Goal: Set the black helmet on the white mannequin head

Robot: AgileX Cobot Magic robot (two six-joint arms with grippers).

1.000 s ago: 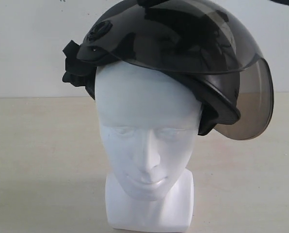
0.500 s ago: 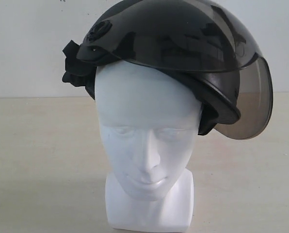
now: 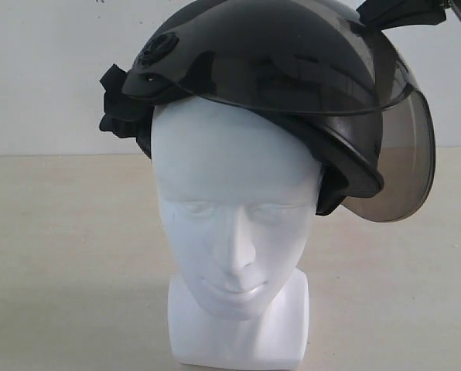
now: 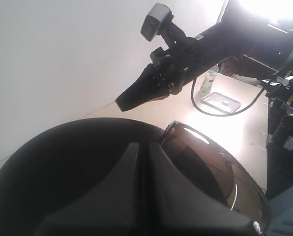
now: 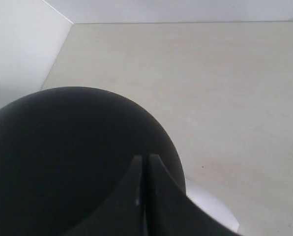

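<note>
1. The left gripper (image 4: 144, 147) has two matte black, wedge-shaped fingers with flat faces and a hairline seam between them.
2. The right gripper (image 5: 144, 160) is the same matte black, and its fingers taper to a blunt tip.
3. The right arm (image 4: 245, 37) is a thick black tube ending in a knobbly black wrist.
4. A silver-grey camera housing (image 4: 156, 20) sits on that wrist.
5. A thin black cable (image 4: 191, 94) loops below the arm.

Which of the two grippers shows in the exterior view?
The right gripper, dark, at the top right edge above the black helmet. The left gripper is outside that view.
</note>
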